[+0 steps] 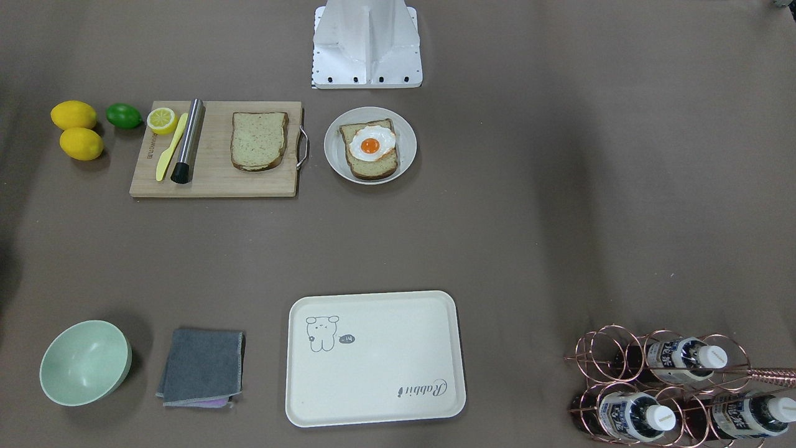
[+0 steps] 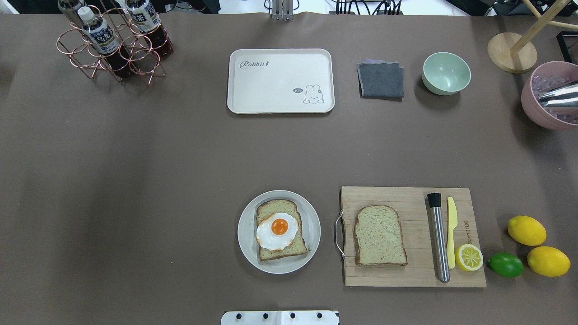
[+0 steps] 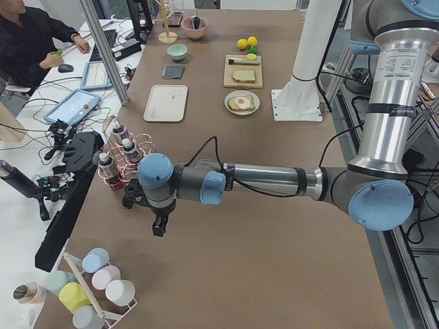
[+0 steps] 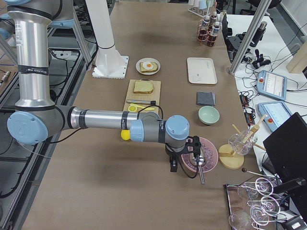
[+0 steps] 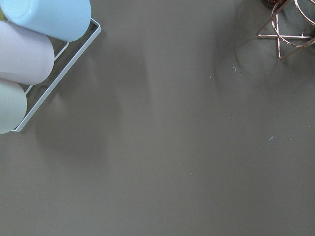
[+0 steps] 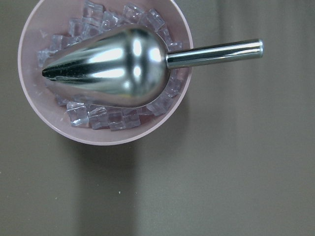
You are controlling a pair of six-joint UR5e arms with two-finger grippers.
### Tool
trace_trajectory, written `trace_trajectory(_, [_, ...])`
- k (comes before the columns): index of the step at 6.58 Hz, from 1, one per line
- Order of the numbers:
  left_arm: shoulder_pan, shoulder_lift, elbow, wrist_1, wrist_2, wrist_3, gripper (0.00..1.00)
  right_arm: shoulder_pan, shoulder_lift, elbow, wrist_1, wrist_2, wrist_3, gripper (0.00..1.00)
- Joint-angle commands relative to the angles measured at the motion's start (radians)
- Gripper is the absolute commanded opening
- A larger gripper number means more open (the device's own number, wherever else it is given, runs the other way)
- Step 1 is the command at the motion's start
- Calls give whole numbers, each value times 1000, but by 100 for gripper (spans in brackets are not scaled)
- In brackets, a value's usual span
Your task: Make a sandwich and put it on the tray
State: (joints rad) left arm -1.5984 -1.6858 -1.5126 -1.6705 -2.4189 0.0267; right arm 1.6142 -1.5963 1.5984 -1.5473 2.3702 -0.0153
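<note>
So far the egg [image 2: 280, 227] tops one bread slice [image 2: 295, 249] on the plate [image 2: 246, 234], the second slice [image 2: 380, 234] lies on the cutting board [image 2: 406, 198], the tray [image 2: 280, 81] holds nothing, and how wide the left end effector [image 3: 159, 228] and right end effector [image 4: 173, 166] stand cannot be told.

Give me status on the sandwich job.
Left gripper, right gripper far off, state unclear. Egg on plated slice; second slice on cutting board. Tray empty. Nothing in the way.

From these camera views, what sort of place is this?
Probably a robotics lab staged as a kitchen: the left arm over a brown-covered table, a person at a desk with a teach pendant, and a fried egg on bread.
</note>
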Motion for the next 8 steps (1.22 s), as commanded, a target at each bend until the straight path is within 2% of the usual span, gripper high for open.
trace_trajectory(1, [0, -3, -1, 0, 0, -1, 98, 0, -5, 0, 0, 1, -6, 100])
trace_trajectory(8, [2, -12, -6, -3, -12, -5, 98, 0, -5, 0, 0, 1, 3, 100])
